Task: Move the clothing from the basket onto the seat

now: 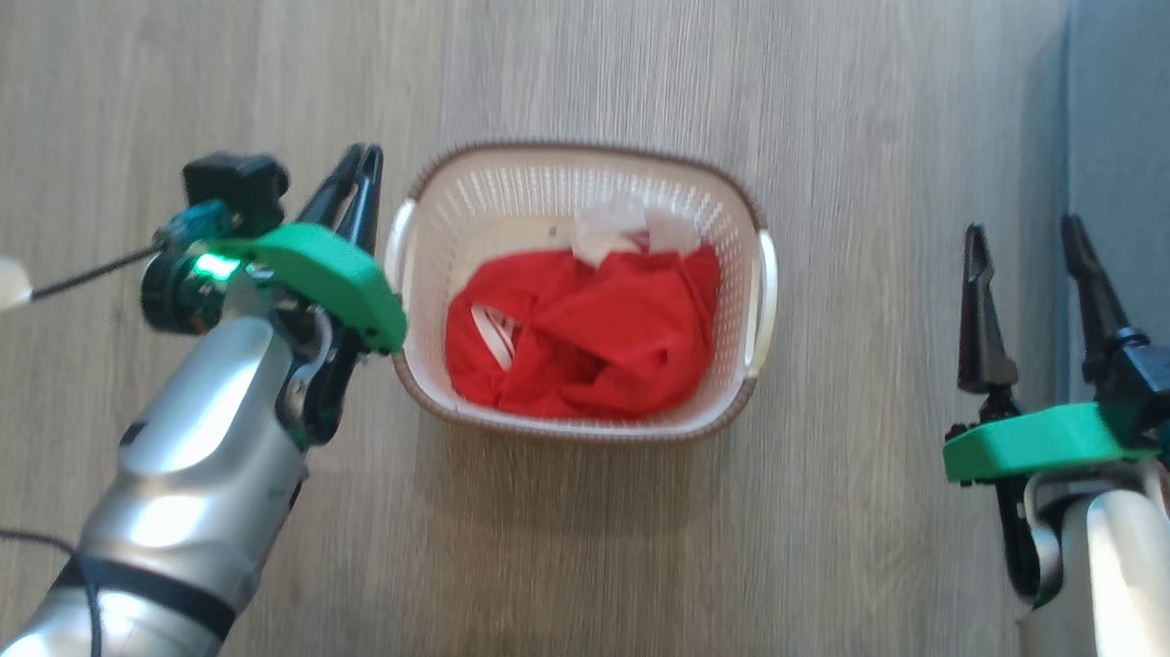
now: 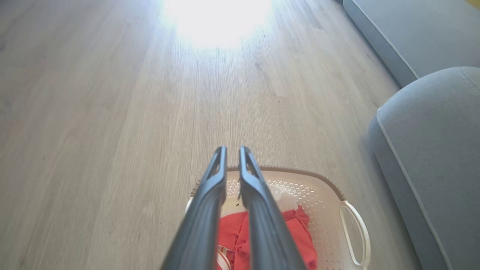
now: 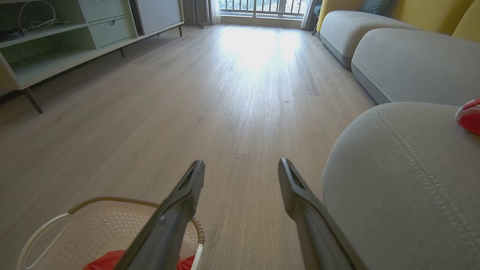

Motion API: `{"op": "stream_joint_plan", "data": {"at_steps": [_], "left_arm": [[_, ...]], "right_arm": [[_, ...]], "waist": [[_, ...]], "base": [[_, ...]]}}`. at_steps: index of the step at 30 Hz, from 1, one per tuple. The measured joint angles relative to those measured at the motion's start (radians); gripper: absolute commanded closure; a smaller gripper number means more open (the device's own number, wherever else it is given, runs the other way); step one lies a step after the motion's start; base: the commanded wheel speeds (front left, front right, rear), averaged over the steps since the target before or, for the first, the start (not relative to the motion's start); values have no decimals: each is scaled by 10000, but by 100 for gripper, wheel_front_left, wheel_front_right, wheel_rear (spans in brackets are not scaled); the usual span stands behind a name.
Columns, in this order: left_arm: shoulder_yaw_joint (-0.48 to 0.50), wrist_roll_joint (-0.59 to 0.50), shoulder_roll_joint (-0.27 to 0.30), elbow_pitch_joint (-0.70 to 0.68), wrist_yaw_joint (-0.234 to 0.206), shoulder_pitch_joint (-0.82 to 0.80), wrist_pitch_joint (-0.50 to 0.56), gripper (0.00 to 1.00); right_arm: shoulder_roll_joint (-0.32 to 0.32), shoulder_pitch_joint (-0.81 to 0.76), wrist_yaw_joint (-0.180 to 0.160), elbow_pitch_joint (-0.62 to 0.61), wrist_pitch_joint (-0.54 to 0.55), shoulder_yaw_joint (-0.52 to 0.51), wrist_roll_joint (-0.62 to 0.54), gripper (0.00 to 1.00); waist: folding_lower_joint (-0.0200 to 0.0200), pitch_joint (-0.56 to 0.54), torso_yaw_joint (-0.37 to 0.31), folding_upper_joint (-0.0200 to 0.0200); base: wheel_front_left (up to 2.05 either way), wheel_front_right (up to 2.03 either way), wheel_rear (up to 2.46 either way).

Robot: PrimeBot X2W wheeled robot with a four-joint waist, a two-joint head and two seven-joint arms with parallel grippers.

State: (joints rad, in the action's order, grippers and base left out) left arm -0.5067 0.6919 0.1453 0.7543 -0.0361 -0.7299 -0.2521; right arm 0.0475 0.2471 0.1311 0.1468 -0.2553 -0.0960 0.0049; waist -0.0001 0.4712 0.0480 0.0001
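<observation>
Two grippers flank the small cream-white perforated plastic basket with a brown woven rim, standing mid-floor on the pale wood-plank floor. In the head view, the crumpled soft bright red clothing with white trim fills the basket's near half. Your left gripper hovers just beside the basket's left handle, fingers almost together, holding nothing. Your right gripper hangs well apart, spread and empty, near the large grey upholstered seat.

From the left wrist, the narrow-gapped fingers point over the basket's far rim.

From the right wrist, a red scrap with pale trim lies on the seat.

Expect light, limp fabric. Pinch a raised fold near the heap's middle, deep enough that it won't slip.
</observation>
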Motion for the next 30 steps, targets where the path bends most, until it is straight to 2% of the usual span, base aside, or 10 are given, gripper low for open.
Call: {"op": "stream_joint_plan", "data": {"at_steps": [1, 3, 4, 10, 18, 30], "left_arm": [[222, -198, 40, -178, -25, 205, 0, 53], [635, -573, 105, -562, -94, 603, 0, 11], [851, -736, 121, -754, -115, 805, 0, 0], [1885, -1553, 174, -1785, -123, 2092, 0, 0], [3095, -2052, 236, -2905, -109, 3729, 0, 0], [4174, -2667, 276, -3613, -25, 5245, 0, 0]], "right_arm": [[0, -44, 0, 65, 0, 13, -48, 0], [0, -191, 0, 176, 0, 40, -88, 0], [0, -268, 0, 244, 0, 58, -144, 0], [0, -591, 0, 550, 0, 199, -322, 0], [0, -855, 0, 706, 0, 270, -353, 0], [-2, -1543, 0, 874, 0, 476, 15, 0]], "waist": [[0, -218, 22, 0], [0, -637, 69, 0], [0, -843, 95, 0], [0, -1939, 289, 0], [0, -2913, 432, 0], [0, -3810, 78, 0]], "base": [[0, 0, 0], [0, 0, 0], [0, 0, 0], [0, 0, 0], [0, 0, 0], [0, 0, 0]]}}
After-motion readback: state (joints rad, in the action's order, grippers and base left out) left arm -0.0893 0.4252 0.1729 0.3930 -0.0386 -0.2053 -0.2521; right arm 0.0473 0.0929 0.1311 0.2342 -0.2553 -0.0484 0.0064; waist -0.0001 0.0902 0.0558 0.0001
